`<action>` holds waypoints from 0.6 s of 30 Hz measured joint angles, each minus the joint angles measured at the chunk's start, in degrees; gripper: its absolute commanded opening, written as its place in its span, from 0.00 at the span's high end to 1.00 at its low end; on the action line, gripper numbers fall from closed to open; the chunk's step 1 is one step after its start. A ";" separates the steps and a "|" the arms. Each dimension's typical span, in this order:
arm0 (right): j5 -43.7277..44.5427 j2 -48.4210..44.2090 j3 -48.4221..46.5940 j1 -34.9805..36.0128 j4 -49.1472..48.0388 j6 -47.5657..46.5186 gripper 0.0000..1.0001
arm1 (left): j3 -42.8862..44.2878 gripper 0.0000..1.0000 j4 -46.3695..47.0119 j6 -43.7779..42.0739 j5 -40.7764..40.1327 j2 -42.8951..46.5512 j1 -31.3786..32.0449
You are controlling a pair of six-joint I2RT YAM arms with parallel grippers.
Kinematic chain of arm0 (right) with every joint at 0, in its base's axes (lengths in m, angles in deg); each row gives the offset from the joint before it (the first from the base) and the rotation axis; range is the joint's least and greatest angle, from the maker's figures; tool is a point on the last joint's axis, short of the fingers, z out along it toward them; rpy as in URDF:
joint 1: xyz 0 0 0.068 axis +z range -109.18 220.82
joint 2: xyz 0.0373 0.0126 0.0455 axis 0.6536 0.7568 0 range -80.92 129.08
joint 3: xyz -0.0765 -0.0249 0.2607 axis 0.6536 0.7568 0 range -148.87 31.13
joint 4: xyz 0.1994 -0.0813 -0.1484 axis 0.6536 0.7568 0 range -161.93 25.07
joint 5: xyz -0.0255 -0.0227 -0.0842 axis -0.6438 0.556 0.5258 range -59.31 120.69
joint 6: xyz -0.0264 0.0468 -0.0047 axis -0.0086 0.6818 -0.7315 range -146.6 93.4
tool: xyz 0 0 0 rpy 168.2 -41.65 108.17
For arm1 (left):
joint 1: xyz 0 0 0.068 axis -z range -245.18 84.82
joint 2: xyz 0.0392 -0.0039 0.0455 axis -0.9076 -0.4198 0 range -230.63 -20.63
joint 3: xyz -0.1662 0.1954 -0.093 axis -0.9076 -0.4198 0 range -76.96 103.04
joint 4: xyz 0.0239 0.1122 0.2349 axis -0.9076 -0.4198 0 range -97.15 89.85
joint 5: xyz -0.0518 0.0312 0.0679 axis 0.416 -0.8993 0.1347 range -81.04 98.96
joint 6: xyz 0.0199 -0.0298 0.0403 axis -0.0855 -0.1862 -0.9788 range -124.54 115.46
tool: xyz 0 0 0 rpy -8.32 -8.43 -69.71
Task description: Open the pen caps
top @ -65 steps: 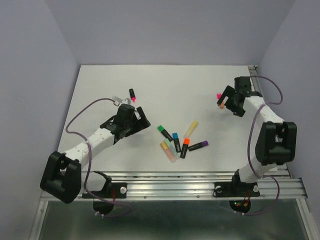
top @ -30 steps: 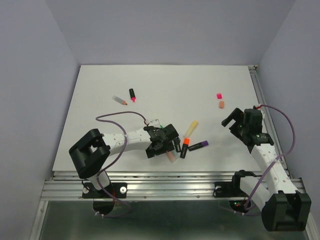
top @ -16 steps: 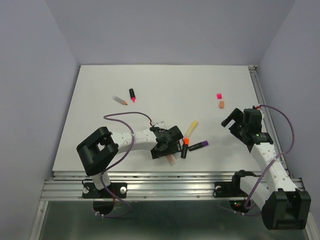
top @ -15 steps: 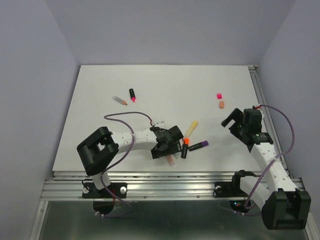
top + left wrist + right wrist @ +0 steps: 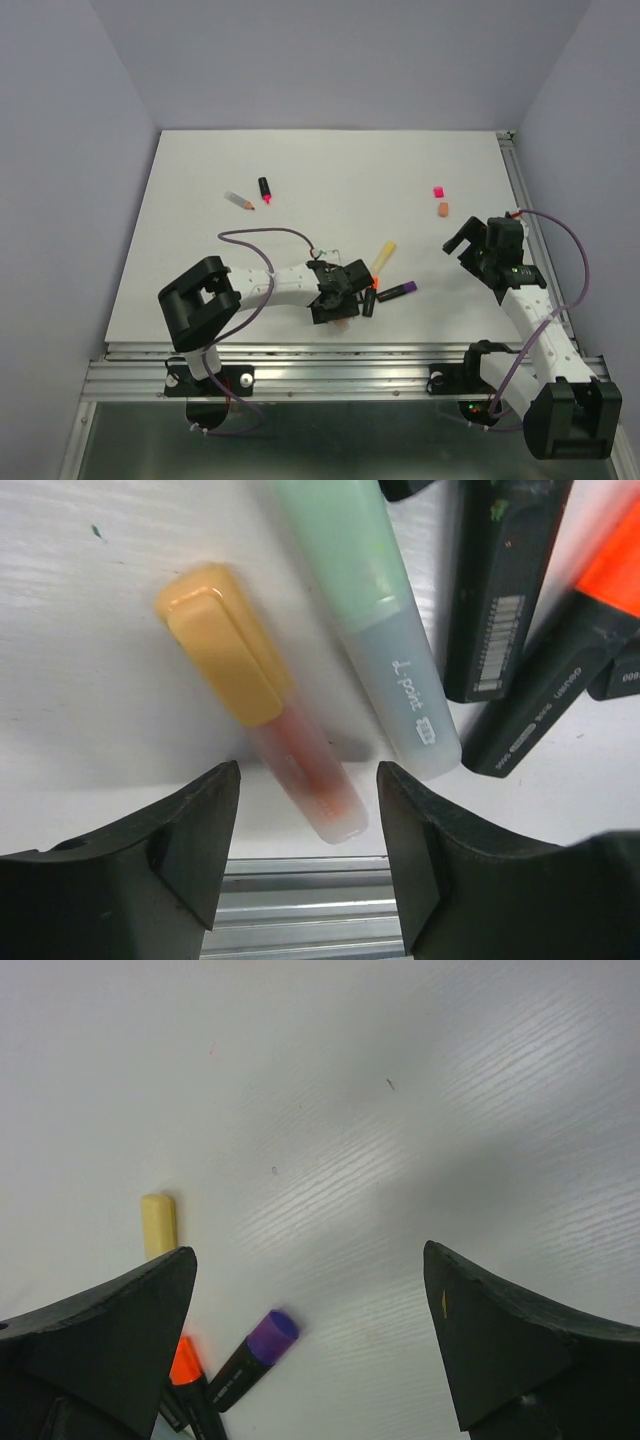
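Top external view: the left tool (image 5: 338, 300) sits low over the near end of the pen cluster and hides most of it. A yellow cap (image 5: 384, 252) and a purple cap (image 5: 408, 288) poke out to its right. Only this view shows the loose pink cap (image 5: 438, 190) and peach cap (image 5: 443, 209), which lie on the table (image 5: 330, 160) beyond the right tool (image 5: 462, 240).

Left wrist view: up close, the left tool's fingers (image 5: 190, 830) straddle a pale barrel (image 5: 310, 780) with bare table on both sides, closing, not yet gripping it. Its orange-yellow cap (image 5: 225, 655) lies just past the fingertips. A green-topped pen (image 5: 375, 620) lies beside it, then black barrels (image 5: 505, 590).

Right wrist view: the right tool's fingers (image 5: 110, 1330) are spread wide over bare table. The yellow and purple caps and an orange cap (image 5: 183, 1360) sit by the left-hand finger.
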 measured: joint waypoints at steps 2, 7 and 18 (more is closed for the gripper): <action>0.09 0.00 0.00 0.00 0.09 -0.13 0.00 | 0.24 0.34 0.22 0.02 0.59 -0.35 0.74; 0.11 0.00 0.00 0.00 0.17 -0.55 0.00 | 0.76 0.34 0.24 0.17 1.33 -0.92 1.03; 0.39 0.00 0.00 0.00 0.83 -0.98 0.00 | 0.83 0.48 0.44 0.22 3.93 -1.38 -1.75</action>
